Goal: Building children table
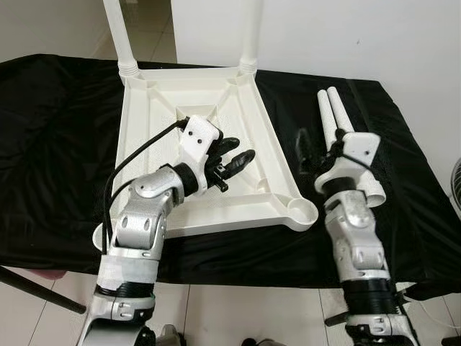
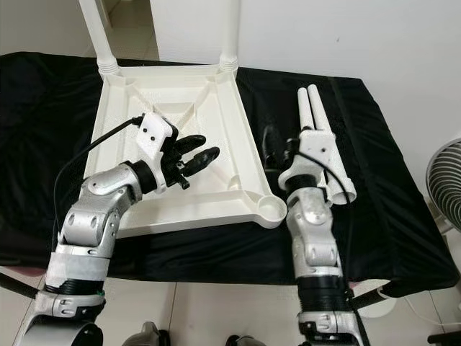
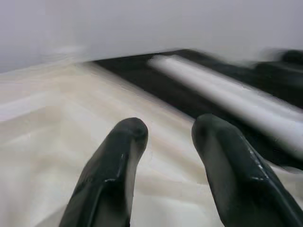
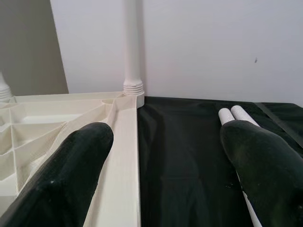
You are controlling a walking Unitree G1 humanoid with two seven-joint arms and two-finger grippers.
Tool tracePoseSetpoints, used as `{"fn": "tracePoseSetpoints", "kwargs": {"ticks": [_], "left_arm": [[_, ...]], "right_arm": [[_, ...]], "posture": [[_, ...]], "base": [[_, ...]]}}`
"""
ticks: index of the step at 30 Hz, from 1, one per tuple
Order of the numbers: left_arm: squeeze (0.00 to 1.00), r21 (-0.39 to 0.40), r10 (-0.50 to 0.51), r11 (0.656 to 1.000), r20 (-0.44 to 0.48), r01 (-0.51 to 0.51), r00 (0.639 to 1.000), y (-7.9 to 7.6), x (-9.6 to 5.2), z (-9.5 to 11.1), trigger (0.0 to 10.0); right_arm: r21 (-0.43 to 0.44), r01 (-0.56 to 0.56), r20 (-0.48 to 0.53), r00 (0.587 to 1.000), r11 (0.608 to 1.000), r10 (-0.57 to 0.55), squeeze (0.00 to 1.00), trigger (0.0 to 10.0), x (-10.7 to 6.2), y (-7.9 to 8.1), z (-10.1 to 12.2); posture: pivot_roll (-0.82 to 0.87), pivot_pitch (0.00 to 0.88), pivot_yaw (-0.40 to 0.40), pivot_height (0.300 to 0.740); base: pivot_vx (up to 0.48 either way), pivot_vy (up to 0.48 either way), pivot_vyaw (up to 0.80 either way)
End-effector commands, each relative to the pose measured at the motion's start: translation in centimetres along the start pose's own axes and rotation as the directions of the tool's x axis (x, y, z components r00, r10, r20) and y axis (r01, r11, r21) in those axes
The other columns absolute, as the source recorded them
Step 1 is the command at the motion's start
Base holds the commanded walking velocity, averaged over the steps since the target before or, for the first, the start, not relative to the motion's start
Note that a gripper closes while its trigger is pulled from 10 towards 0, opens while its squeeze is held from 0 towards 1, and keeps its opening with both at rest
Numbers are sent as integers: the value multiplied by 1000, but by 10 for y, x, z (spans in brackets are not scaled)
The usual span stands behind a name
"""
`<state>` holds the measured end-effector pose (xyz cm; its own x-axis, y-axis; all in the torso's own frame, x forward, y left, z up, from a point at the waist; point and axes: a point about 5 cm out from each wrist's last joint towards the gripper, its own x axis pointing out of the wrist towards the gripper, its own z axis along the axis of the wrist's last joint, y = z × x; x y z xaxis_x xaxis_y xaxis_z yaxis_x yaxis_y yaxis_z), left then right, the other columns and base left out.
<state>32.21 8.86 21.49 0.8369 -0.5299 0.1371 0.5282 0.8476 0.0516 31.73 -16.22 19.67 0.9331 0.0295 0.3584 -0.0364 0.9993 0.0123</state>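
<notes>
1. Here, a white tabletop [image 1: 209,155] lies upside down on a black cloth [image 1: 57,144], with 2 legs [image 1: 248,36] already standing upright in its far corners.
2. The left gripper [image 1: 234,155] hovers over the tabletop's ribbed underside, its fingers [image 3: 113,170] slightly apart and holding nothing.
3. The right gripper [image 4: 165,156] sits just past the tabletop's right edge, fingers spread wide and empty.
4. Just to the right of that gripper, 2 loose legs [image 1: 338,122] lie side by side on the cloth.
</notes>
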Motion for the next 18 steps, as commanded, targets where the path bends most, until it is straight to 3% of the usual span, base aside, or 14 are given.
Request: {"fn": "tracePoseSetpoints", "kwargs": {"ticks": [1,4,8,11,14,18], "left_arm": [[0,-37,80,996,-25,-81,996,6,-3,-8,10000],[0,-111,187,975,-38,-190,982,14,-6,-17,10000],[0,-110,204,972,-34,-207,978,16,-6,-20,10000],[0,-59,246,968,7,-245,969,19,-8,-18,10000],[0,-70,249,966,25,-247,968,19,-8,-19,10000],[0,-142,298,947,63,-287,953,22,-11,-19,10000]], "right_arm": [[-5,23,-15,1000,1000,-23,0,10000,-5,-2,-7],[-49,85,-40,995,995,-87,0,10000,-11,-7,-14],[-74,117,-57,991,990,-122,0,10000,-12,-10,-18],[-82,116,-68,990,990,-121,0,10000,-13,-9,-21],[-86,102,-76,991,991,-109,0,10000,-13,-7,-22],[-103,95,-53,993,990,-101,0,10000,-13,-3,-21]], "posture": [[114,20,-39,740],[107,5,-34,740],[99,0,-28,740],[96,0,-25,740],[94,0,-25,740],[93,3,-31,740]], "base": [[0,0,0],[0,0,0],[0,0,0],[0,0,0],[0,0,0],[0,0,0]]}}
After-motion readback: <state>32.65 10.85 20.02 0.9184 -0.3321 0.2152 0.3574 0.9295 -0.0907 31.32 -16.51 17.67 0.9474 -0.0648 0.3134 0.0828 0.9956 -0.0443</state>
